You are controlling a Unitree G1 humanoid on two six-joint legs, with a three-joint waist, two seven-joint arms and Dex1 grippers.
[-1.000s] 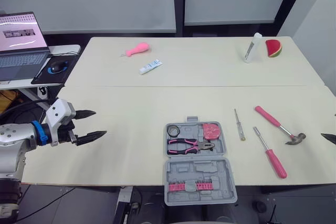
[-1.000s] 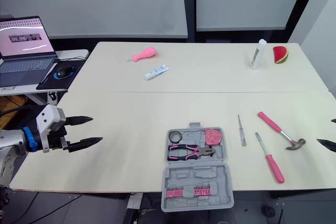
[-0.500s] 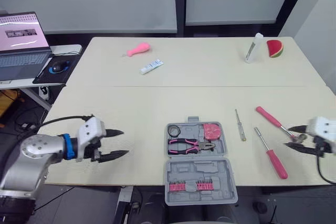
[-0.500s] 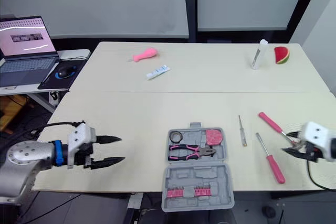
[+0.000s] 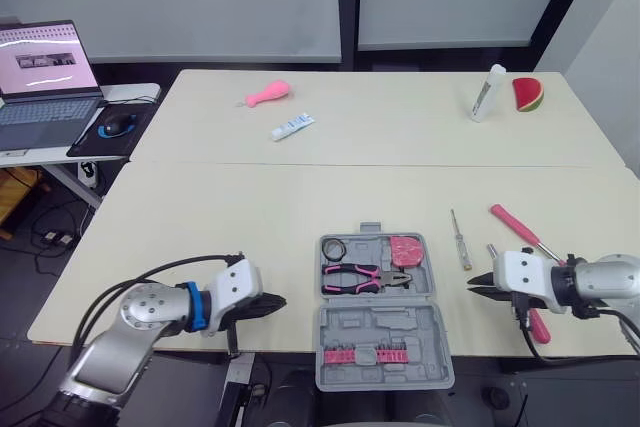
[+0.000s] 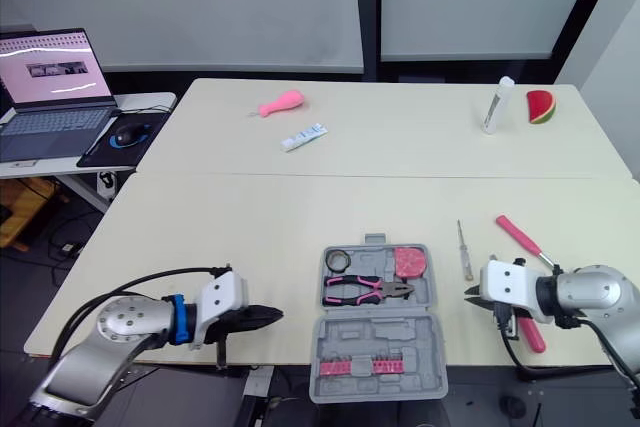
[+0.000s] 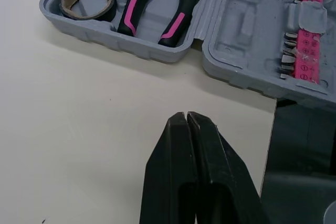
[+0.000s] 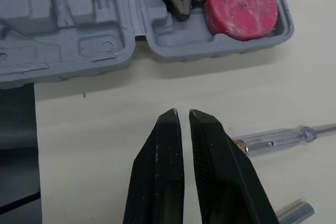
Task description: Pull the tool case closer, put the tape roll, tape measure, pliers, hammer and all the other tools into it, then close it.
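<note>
The tool case [image 5: 378, 302] lies open at the near edge of my table, its lid half hanging out past the rim. In the tray I can see the tape roll [image 5: 333, 248], the pliers [image 5: 362, 276] and the pink tape measure [image 5: 404, 248]. Just to its right on the bare tabletop lie a slim clear screwdriver [image 5: 458, 239], a pink-handled screwdriver [image 5: 539, 327] and the hammer [image 5: 515, 227]. My left gripper [image 5: 281, 301] hovers low to the left of the case, fingers [image 7: 178, 129] pressed together and empty. My right gripper [image 5: 473, 289] points at the case from the right, over the screwdrivers, fingers all but closed with a sliver of gap, holding nothing. A laptop [image 5: 40, 72] sits far left.
</note>
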